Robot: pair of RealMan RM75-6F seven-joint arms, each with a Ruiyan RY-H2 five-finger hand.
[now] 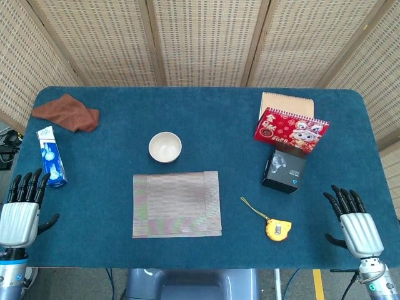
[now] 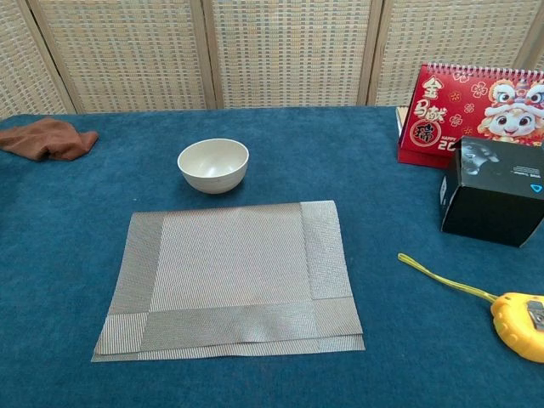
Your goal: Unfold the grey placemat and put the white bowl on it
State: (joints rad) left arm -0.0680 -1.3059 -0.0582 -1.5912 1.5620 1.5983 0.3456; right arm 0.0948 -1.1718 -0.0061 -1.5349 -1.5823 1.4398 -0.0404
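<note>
The grey placemat [image 1: 177,204] lies folded on the desk [image 1: 206,125], the white bowl [image 1: 165,147] at its 12 o'clock; left hand [image 1: 22,209] and right hand [image 1: 354,221] rest empty, fingers spread.

Plenty of open tabletop [image 1: 112,125] on both sides of the grey placemat [image 1: 177,204]. White bowl [image 1: 165,147] sits just behind it with clear room all round. On the right, black box [image 1: 284,170], red calendar [image 1: 290,129] and yellow tape measure [image 1: 277,229] crowd things; the blue carton [image 1: 51,165] lies near the left edge.
</note>
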